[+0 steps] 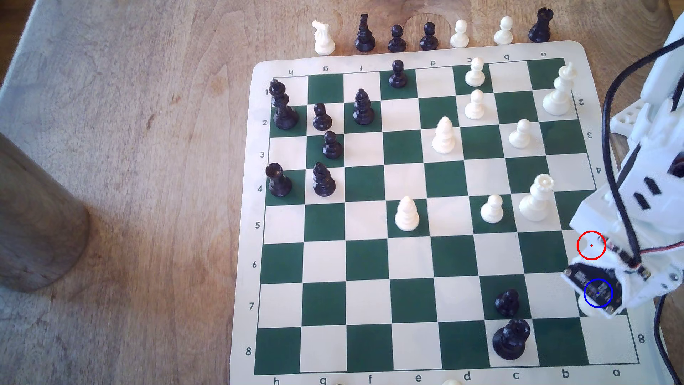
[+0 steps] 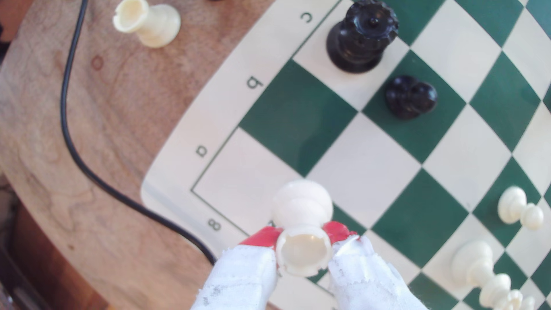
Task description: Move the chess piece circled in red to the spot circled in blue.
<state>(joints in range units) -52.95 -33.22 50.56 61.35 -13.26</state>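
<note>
Two cloth-wrapped fingers [image 2: 247,277] of the gripper [image 2: 302,253] were clamped on the chess piece [image 2: 302,208], apparently over the spot [image 1: 598,293]; lowering and letting go looked next.

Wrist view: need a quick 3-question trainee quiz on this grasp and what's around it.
1. True or false: the gripper is shut on a black pawn.
2. The black crowned piece stands in which lettered file? A) a B) c C) b
3. Fill in: off the board, on the wooden table, sits a second cream ___.
Key: 1 false, it grips the cream chess piece; 2 B; 3 rook.
</note>
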